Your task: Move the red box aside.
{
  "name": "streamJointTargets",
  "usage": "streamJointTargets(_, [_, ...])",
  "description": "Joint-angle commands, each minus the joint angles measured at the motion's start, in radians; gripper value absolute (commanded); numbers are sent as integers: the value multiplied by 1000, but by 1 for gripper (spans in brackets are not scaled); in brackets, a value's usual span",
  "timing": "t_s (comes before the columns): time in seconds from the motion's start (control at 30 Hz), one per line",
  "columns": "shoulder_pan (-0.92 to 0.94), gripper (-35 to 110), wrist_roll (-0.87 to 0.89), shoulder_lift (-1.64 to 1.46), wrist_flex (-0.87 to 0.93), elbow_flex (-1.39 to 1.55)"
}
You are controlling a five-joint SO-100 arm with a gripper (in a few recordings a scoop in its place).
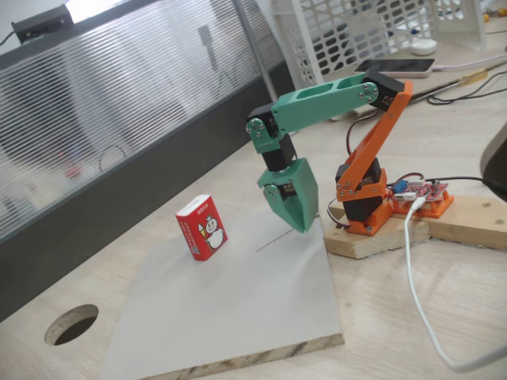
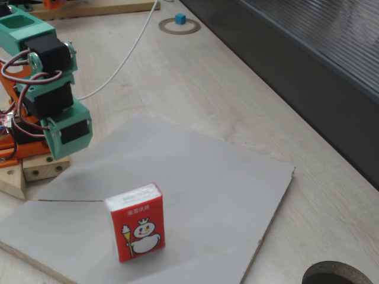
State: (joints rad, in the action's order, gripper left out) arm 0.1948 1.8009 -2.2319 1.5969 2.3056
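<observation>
The red box stands upright on a grey board, its snowman face turned toward the front. In the other fixed view the red box stands near the grey board's front edge. My green gripper points down over the board's right part, to the right of the box and clear of it. Its fingers are shut to a point, with nothing between them. The gripper appears at the left in the second fixed view, up and left of the box.
The arm's orange base sits on a wooden block, next to a red circuit board and a white cable. A dark partition runs behind the board. The table has a round hole. A blue cube lies on a ring.
</observation>
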Motion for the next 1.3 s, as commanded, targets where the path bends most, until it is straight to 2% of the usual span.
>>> streamJointTargets(0.0, [14, 4, 3, -18, -6, -104])
streamJointTargets(0.2, [20, 4, 2, 29, -67, -316])
streamJointTargets(0.4, [15, 4, 8, 425, -354, -469])
streamJointTargets(0.5, [14, 4, 8, 565, -420, -555])
streamJointTargets(0.7, [8, 4, 9, 663, -426, -724])
streamJointTargets(0.93, [-202, 4, 14, 887, -431, -911])
streamJointTargets(1.07, [-209, 4, 11, 1009, -428, -1014])
streamJointTargets(1.27, [-192, 4, 3, 1028, -417, -1020])
